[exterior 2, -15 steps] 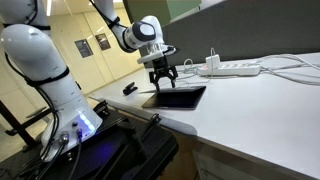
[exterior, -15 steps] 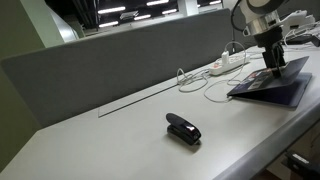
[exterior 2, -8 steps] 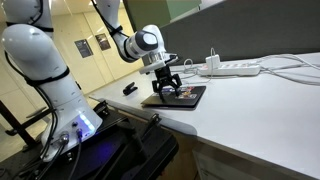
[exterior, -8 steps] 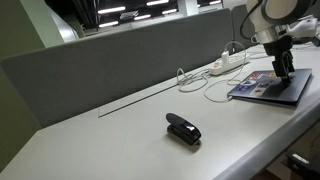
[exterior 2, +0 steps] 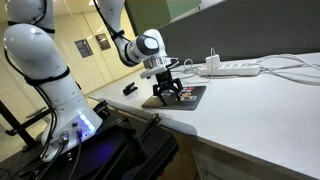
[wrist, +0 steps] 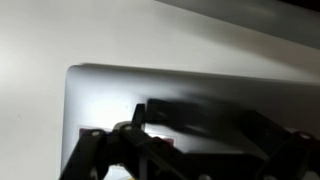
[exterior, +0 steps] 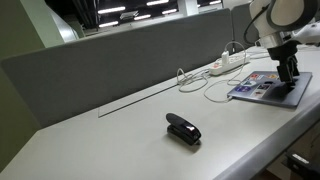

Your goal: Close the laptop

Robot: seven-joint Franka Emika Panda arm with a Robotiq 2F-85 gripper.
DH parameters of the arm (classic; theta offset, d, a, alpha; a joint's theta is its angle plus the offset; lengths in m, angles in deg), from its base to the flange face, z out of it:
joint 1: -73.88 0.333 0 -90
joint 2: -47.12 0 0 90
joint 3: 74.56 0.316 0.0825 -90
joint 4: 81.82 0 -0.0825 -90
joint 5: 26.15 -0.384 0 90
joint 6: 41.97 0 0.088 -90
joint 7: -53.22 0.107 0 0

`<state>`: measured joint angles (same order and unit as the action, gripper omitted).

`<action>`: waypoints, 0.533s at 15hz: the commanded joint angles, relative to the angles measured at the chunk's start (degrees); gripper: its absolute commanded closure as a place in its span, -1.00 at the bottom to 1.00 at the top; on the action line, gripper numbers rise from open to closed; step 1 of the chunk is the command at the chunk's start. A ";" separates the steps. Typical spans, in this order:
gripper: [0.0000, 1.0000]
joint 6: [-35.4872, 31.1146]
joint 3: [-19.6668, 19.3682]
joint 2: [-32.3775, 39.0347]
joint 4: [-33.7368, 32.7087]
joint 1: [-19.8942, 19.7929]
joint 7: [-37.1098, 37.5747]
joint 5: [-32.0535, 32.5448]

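The laptop (exterior: 258,86) lies shut near the white counter (exterior: 100,140) edge. The tool (exterior 2: 167,95) is on its stickered lid, fingers spread apart.

An office: grey desk partition (exterior: 120,55), white power strip (exterior 2: 235,68), ceiling strip lights (exterior: 112,10).

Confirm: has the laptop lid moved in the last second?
Yes. The laptop lid swung down toward the desk: earlier its dark inside showed, now it lies flat, stickers up, while the power strip stayed put.

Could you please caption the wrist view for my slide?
Wrist view: gripper close above the closed silver laptop.
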<state>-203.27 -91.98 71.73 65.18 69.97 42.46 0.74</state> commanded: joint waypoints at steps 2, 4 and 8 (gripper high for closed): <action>-1.00 0.52 1.88 -3.79 0.86 -1.33 0.58 -3.95; -1.00 2.25 4.44 -7.34 0.94 -3.01 -0.66 -8.52; -1.00 8.46 10.30 -12.32 -1.56 -6.49 -5.65 -19.39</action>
